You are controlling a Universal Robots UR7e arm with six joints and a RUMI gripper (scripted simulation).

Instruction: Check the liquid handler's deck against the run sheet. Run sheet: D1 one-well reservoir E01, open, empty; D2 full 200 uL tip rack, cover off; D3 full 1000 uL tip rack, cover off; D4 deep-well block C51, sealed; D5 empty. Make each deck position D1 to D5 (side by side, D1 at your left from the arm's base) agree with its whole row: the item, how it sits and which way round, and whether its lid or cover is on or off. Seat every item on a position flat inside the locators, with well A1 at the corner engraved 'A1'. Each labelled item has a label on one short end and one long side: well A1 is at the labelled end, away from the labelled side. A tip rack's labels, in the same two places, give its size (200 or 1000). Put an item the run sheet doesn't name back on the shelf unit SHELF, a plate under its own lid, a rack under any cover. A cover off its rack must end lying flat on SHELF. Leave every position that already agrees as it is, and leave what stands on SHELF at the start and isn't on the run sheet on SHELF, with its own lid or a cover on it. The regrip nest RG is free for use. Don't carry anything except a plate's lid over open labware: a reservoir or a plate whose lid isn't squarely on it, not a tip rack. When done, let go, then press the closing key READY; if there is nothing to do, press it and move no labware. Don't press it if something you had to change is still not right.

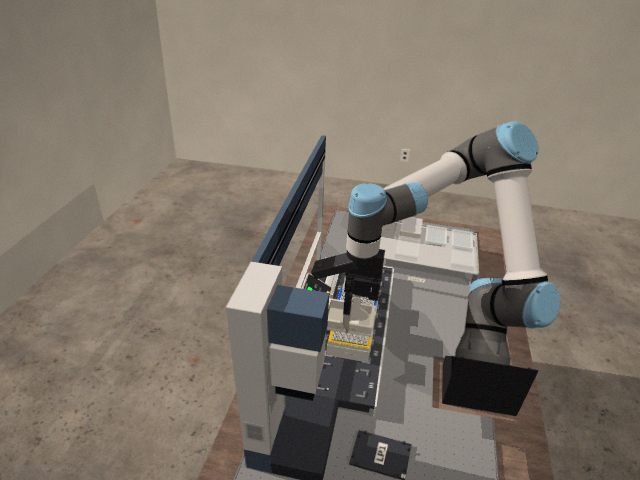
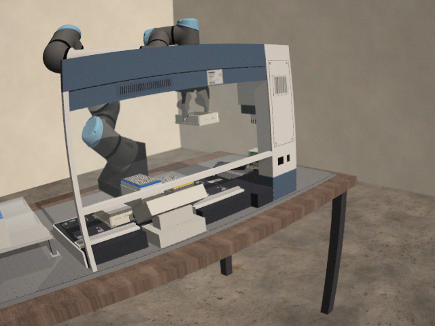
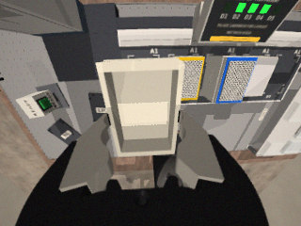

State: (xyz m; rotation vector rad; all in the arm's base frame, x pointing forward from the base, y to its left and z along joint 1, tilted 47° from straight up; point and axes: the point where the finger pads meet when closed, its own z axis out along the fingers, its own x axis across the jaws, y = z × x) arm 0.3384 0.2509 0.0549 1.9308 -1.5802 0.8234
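My gripper (image 3: 144,112) is shut on an open, empty cream one-well reservoir (image 3: 141,113) and grips it by its long sides. It hangs high above the deck under the handler's gantry (image 2: 198,118). It is also seen in the top view (image 1: 356,315). Below it on the deck, a yellow-rimmed tip rack (image 3: 192,77) stands uncovered. A blue-rimmed tip rack (image 3: 235,79) stands to its right. A pale item (image 3: 261,77) lies against the blue rack's right side; I cannot tell what it is. The deck position left of the yellow rack is hidden by the reservoir.
The handler's blue gantry beam (image 2: 164,66) and white tower (image 2: 277,105) frame the deck. A status panel with green lights (image 3: 245,19) stands behind the deck. A small key pad (image 3: 44,103) sits at the left. The shelf unit (image 1: 434,248) holds pale plates.
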